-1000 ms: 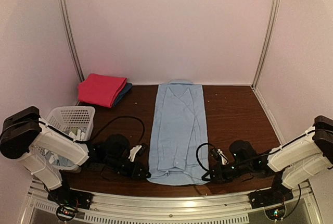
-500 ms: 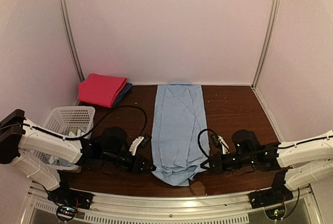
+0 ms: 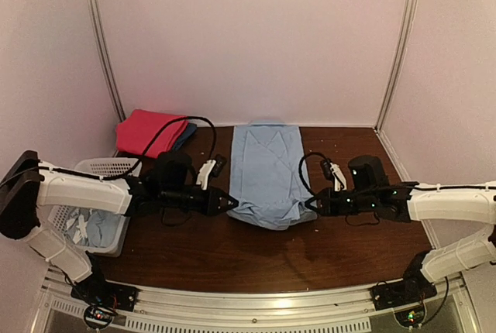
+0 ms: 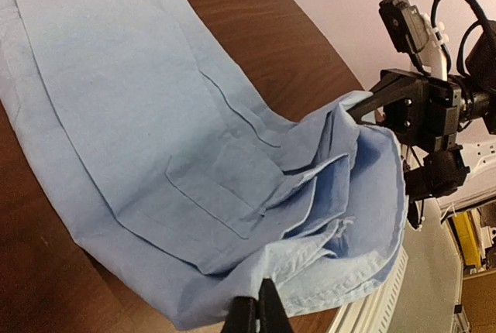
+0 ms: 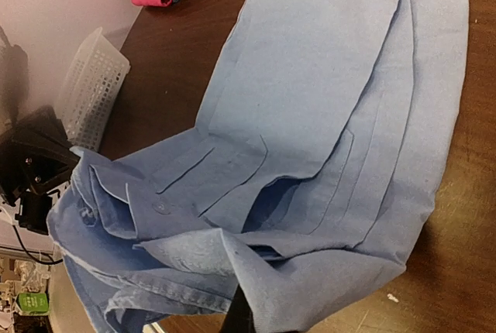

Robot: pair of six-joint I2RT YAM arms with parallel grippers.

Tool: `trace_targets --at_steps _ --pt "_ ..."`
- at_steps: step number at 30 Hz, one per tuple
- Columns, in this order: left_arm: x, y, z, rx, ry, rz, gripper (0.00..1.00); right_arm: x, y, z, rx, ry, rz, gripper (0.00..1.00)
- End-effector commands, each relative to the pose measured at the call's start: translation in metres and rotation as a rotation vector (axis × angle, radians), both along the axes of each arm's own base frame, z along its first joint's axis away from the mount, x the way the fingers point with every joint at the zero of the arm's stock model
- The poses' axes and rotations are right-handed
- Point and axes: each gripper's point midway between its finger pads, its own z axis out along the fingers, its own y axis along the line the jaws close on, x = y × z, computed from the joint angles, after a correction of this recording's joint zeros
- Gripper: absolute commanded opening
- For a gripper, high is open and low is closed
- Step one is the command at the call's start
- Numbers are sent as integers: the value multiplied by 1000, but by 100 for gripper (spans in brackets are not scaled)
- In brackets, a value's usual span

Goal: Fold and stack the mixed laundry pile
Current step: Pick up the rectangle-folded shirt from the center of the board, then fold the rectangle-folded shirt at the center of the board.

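At the far left of the desk (image 3: 232, 259) stands a white basket (image 3: 108, 166), with a few light blue garments (image 3: 97, 228) lying loose inside it. Behind the basket, at the back edge, a folded magenta cloth (image 3: 151, 132) rests on a darker blue one (image 3: 186, 135).

The left claw (image 3: 230, 203) is closed tight on the near left corner of the light blue shirt (image 3: 267, 163), and its wrist view shows the hem pinched between the fingertips.

The shirt lies lengthwise down the middle of the desk. Its far part is flat with the collar toward the back wall. Its near end is raised off the wood and sags in loose folds between the two arms.

The right claw (image 3: 310, 205) is likewise closed on the shirt's near right corner, level with the left one. The fabric bunches over its fingertips in the right wrist view.
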Motion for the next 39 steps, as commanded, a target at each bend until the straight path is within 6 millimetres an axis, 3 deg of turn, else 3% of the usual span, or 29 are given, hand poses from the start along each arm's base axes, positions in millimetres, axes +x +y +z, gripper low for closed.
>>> trace_targets --at_steps 1,7,11,16,17,20,23,28,32,33,35,39 --pt "49 -2 15 -22 -95 49 0 41 -2 19 -36 -102 13 0" --pt "122 -6 25 -5 -173 110 0 115 -9 27 -50 -154 -25 0" --pt "175 -7 19 34 -200 163 0 165 -9 28 -41 -176 -36 0" --pt "229 -6 -2 74 -202 218 0 224 -7 11 -29 -177 -47 0" --pt "238 -5 -16 89 -187 231 0 237 -5 11 -19 -183 -50 0" --pt "258 -2 -35 99 -162 249 0 261 -4 -16 -20 -148 -53 0" --pt "269 -3 -52 122 -148 249 0 272 -2 -33 -17 -125 -50 0" --pt "278 -1 -74 149 -120 272 0 273 -6 -56 -43 -92 -61 0" --pt "287 4 -80 166 -101 287 0 277 -14 -60 -68 -89 -84 0" --pt "288 3 -79 170 -103 283 0 279 -16 -54 -61 -94 -93 3" --pt "291 5 -71 190 -110 281 12 283 -19 -40 -52 -100 -103 20" --pt "295 23 -31 217 -152 322 39 280 -33 5 -49 -151 -133 46"
